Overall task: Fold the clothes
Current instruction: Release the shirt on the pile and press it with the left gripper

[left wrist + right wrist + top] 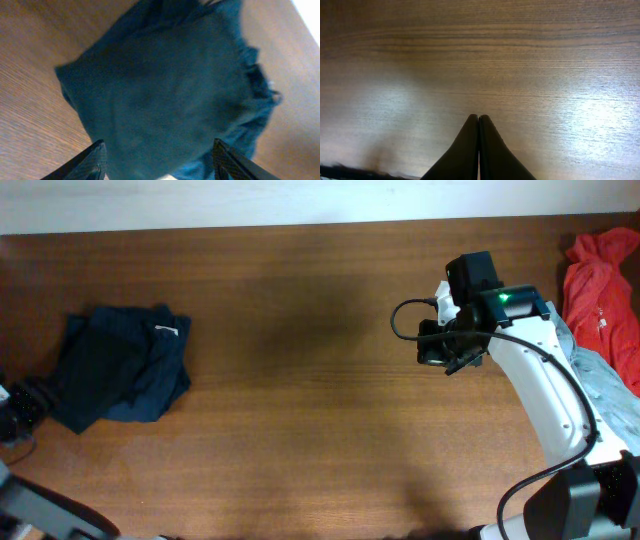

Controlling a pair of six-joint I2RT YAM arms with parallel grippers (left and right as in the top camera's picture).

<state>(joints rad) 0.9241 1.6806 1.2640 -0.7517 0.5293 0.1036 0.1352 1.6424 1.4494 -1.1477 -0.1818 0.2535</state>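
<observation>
On the left part of the wooden table lies a navy garment, bunched into a rough, uneven bundle with a small white label showing on its upper right side. The left pincer sits at the table's left edge just beside this bundle. In the left wrist view its two dark fingers stand wide apart at the bottom corners of the frame, holding nothing, with the blue cloth filling the space ahead of them and between them. That view is blurred, so whether the fingers touch the fabric cannot be told. The right pincer is well apart from the navy garment, over the right half of the table. Its two fingertips are pressed together with nothing between them, and only bare wood grain lies beneath. Its white arm reaches in from the lower right corner, a black cable looping beside the wrist and a green light showing on top. Two more pieces wait at the far right edge: a red garment crumpled near the top corner and, just below it, a pale blue garment partly hidden behind the arm.
</observation>
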